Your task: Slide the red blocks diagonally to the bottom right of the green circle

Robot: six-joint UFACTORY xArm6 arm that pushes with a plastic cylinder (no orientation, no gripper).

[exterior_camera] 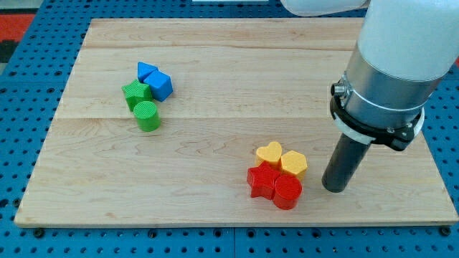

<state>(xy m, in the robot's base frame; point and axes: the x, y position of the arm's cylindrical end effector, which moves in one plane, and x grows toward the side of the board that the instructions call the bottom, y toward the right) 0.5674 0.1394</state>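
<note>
A red star block [262,180] and a red round block [287,191] sit touching near the view's bottom, right of centre. The green circle block [148,115] stands at the view's left, far up-left of the red ones. My tip [335,188] rests on the board just to the right of the red round block, a small gap apart from it.
A yellow heart block [270,153] and a yellow block [294,163] touch the red ones from above. A green star block [135,93] and two blue blocks [147,72] [161,86] cluster above the green circle. The wooden board [215,50] ends close below the red blocks.
</note>
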